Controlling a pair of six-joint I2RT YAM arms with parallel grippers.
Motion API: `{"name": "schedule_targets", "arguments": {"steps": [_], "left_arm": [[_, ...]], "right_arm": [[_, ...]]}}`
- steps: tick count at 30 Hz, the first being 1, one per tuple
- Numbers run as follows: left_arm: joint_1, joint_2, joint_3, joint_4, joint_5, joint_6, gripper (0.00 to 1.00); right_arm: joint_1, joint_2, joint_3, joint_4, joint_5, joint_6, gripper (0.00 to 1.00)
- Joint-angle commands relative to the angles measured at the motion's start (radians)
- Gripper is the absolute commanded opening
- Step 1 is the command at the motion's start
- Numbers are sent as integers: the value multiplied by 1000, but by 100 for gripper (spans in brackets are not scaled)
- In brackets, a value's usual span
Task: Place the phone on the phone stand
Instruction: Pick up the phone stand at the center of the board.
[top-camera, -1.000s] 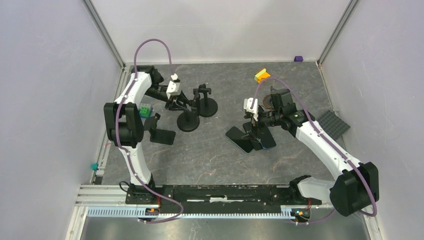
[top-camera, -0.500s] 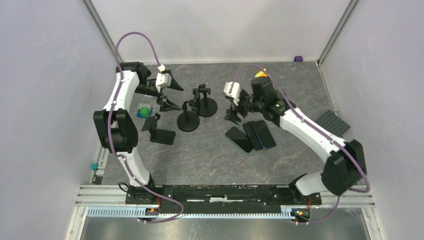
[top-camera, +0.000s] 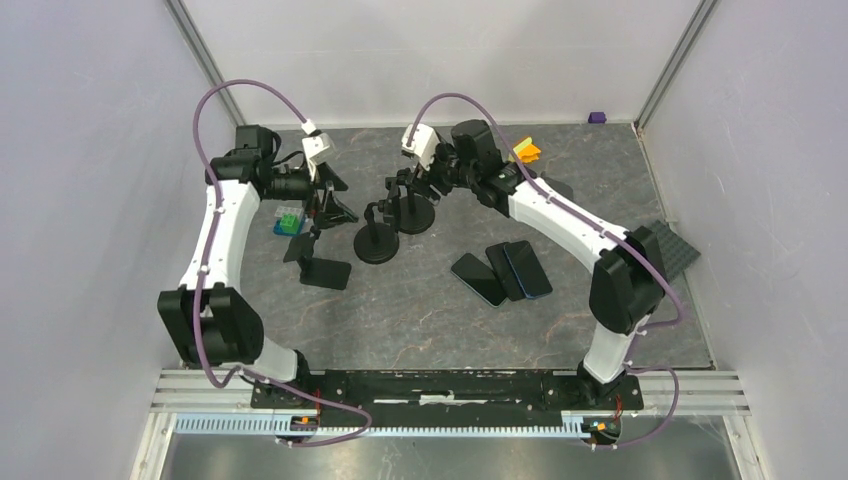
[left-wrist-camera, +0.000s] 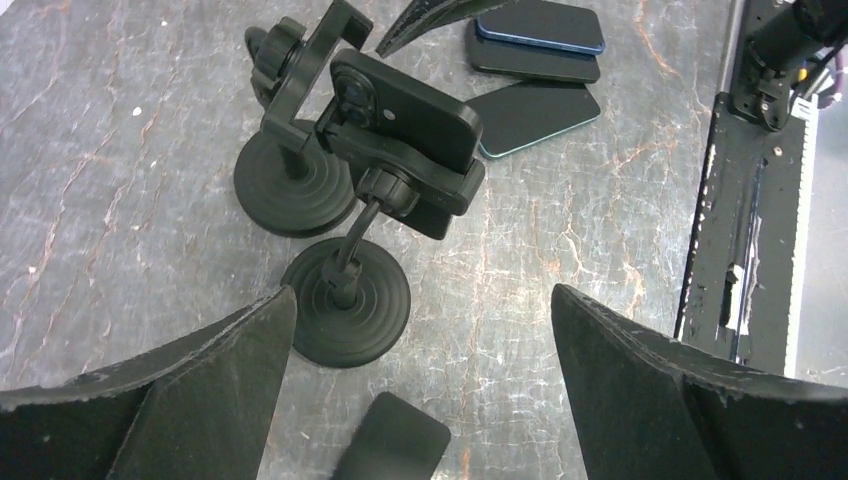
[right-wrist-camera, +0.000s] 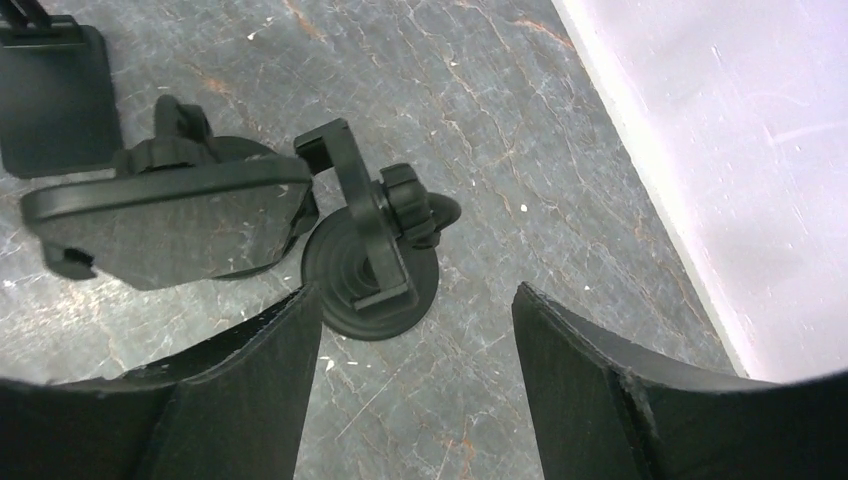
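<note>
A black phone (left-wrist-camera: 410, 135) sits clamped in the front phone stand (left-wrist-camera: 345, 300), which has a round base (top-camera: 377, 243). My left gripper (left-wrist-camera: 422, 292) hangs open above and to the left of it, holding nothing; in the top view the left gripper (top-camera: 330, 200) is just left of both stands. Behind stands a second phone stand (right-wrist-camera: 370, 240), its clamp bare. My right gripper (right-wrist-camera: 415, 290) hovers open over that stand's base, in the top view (top-camera: 422, 178) at its far side. Three more phones (top-camera: 505, 272) lie flat side by side on the table.
A flat black stand (top-camera: 322, 265) sits near the left arm, with a small green-and-blue block (top-camera: 290, 220) behind it. An orange-yellow block (top-camera: 523, 151) lies at the back and a dark studded plate (top-camera: 668, 248) by the right wall.
My left gripper has opened wide and drawn back left from the front stand. The right arm has swung from the phones on the table to the rear stand, its jaws narrowing a little.
</note>
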Motion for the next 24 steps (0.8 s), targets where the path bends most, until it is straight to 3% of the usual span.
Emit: {"name": "schedule_targets", "arguments": {"steps": [1,13,24], "left_arm": [[0,-113,-92,282,-35,-318,100],[-2,-281,-208,345,-7,-399,100],[-18,-357,-291,449,-29,-469,100]], "right_arm": [[10,48,89,-3,40,10,73],[19,124,146,1,134,22,52],[17,95,144,2,340,-18,30]]}}
